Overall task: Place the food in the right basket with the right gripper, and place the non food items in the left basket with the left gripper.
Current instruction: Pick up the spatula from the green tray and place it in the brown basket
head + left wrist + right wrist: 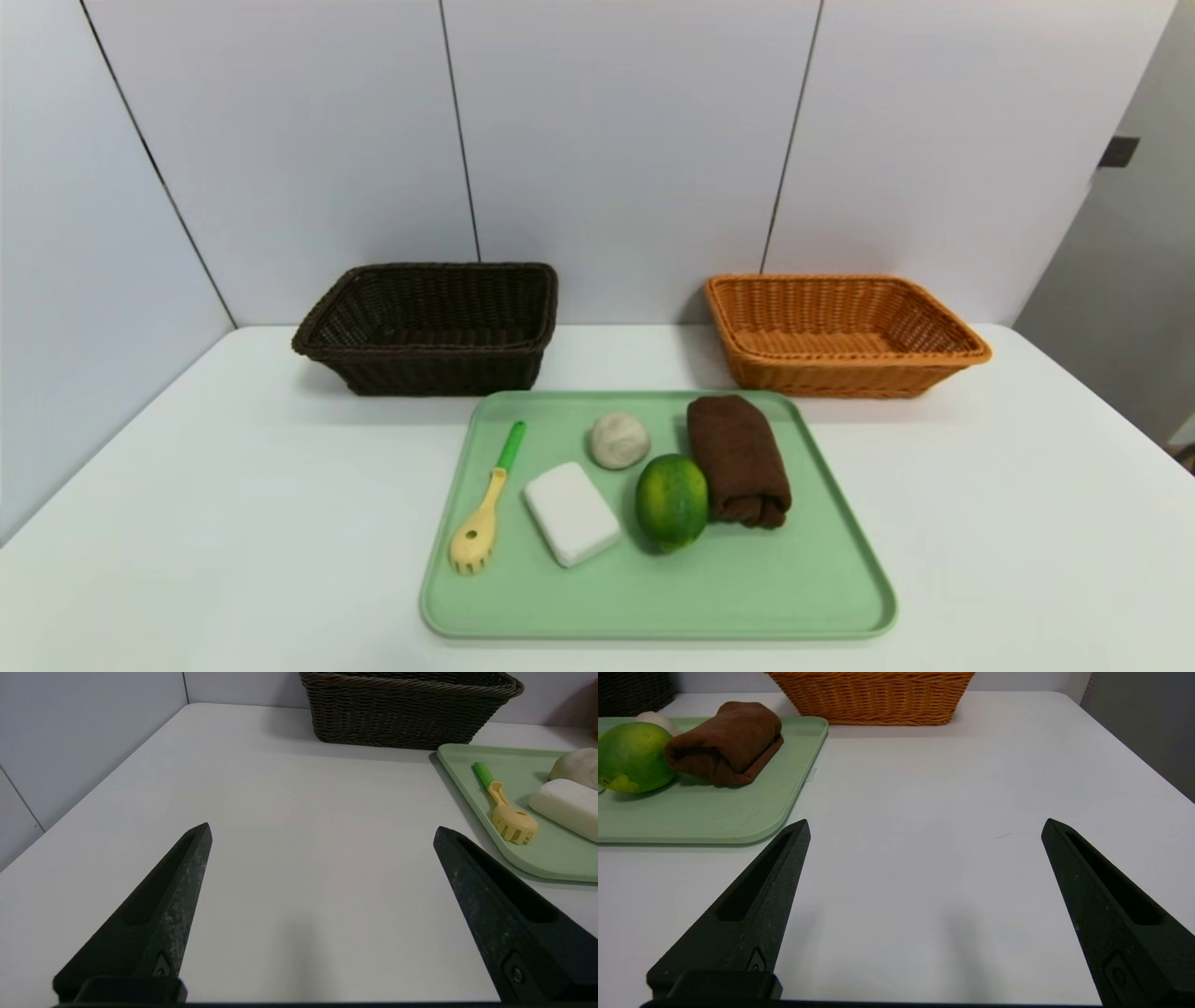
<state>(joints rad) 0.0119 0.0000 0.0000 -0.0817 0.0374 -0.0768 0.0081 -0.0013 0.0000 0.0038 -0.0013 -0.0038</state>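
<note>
Right now we see the green tray at the table's near centre, carrying a pasta spoon, white soap bar, pale bun, lime and rolled brown towel touching the lime. Behind it stand the dark basket far left and orange basket far right. Our left gripper and right gripper hover wide open, empty, over bare table either side of the tray.

The left gripper has two long black fingers, each tapering to a point — matte, faintly speckled, with a recessed slot along the inner face and a small round screw near the base. The right gripper looks identical — same black wedge fingers.
</note>
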